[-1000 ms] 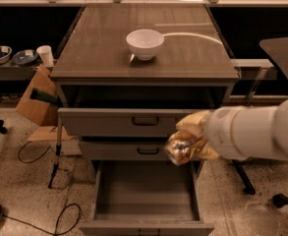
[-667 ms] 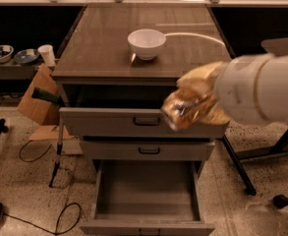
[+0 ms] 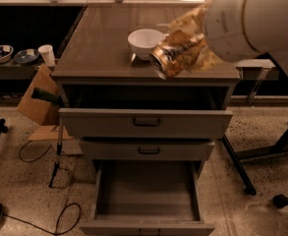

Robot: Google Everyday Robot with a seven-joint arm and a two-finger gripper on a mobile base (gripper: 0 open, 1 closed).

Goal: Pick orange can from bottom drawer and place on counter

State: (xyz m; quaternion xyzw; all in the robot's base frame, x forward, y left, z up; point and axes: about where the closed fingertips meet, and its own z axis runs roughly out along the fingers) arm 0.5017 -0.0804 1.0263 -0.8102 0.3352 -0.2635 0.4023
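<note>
The orange can [image 3: 175,57] is held tilted on its side, its silver end toward the camera, in the air over the front right part of the counter [image 3: 97,43]. My gripper [image 3: 190,45] is shut on the can, with my thick white arm reaching in from the upper right. The bottom drawer [image 3: 146,193] stands pulled open below, and its flat floor is bare.
A white bowl [image 3: 144,42] sits on the counter just left of the can. Two grey drawers [image 3: 146,124] above the open one stick out a little. A cardboard piece [image 3: 35,100], cables and a cup [image 3: 46,54] lie to the left. Dark chair legs [image 3: 276,146] stand at the right.
My gripper has lifted the can from in front of the drawers up and back, to above the counter's front right edge.
</note>
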